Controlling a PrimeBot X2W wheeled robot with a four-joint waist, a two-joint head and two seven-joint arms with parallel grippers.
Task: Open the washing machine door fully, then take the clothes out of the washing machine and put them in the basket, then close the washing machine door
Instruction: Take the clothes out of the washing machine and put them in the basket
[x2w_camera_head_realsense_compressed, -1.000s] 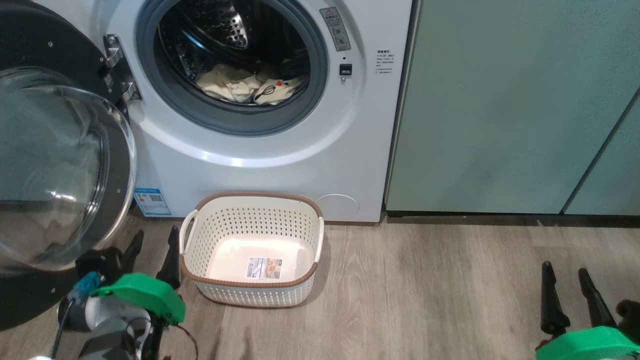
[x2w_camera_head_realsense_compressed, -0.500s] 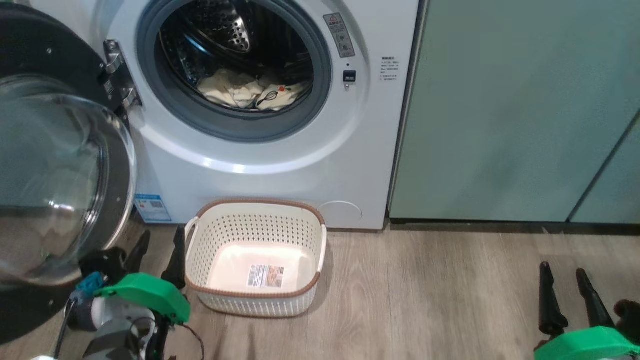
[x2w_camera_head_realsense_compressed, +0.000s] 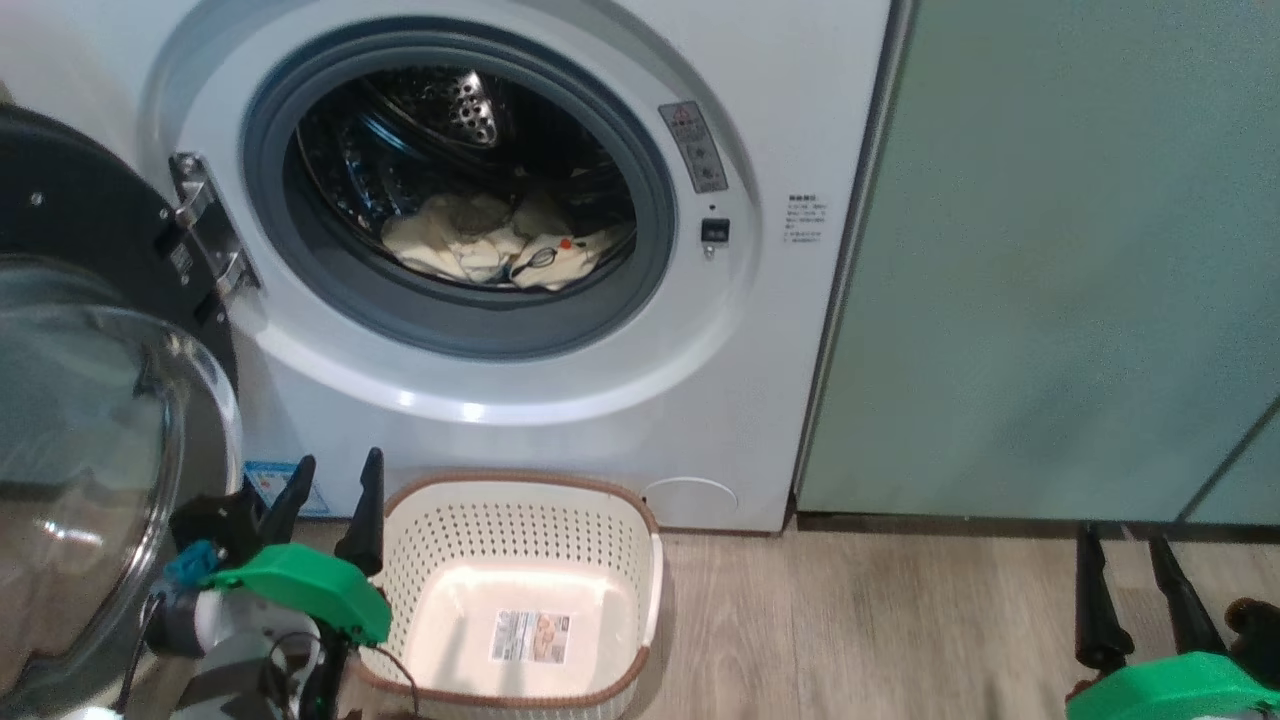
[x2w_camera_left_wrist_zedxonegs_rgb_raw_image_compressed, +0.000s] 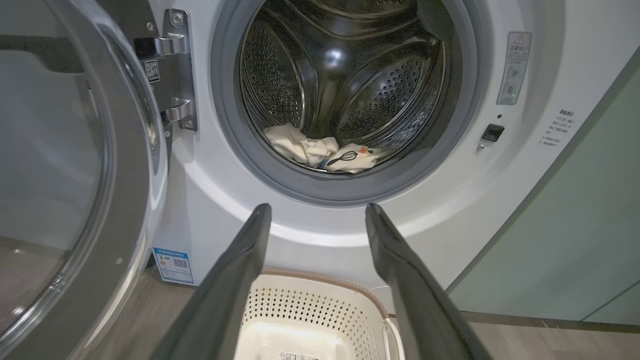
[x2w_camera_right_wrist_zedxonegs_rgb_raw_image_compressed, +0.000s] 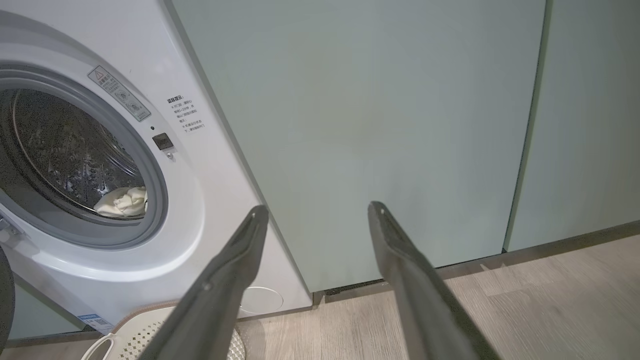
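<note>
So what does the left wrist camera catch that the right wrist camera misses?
Left wrist, not right: the glass window of the open washing machine door, and the open left hand. Right wrist, not left: the open right hand and much more green cabinet. Both: the washing machine, clothes in its drum, the basket below, wood floor.

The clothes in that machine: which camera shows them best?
The left wrist view: it looks straight into the open drum, where the clothes lie sharp at the bottom, dark line drawing plain. The head view shows the same pile from above, softer. The right wrist view catches a small cream corner.
</note>
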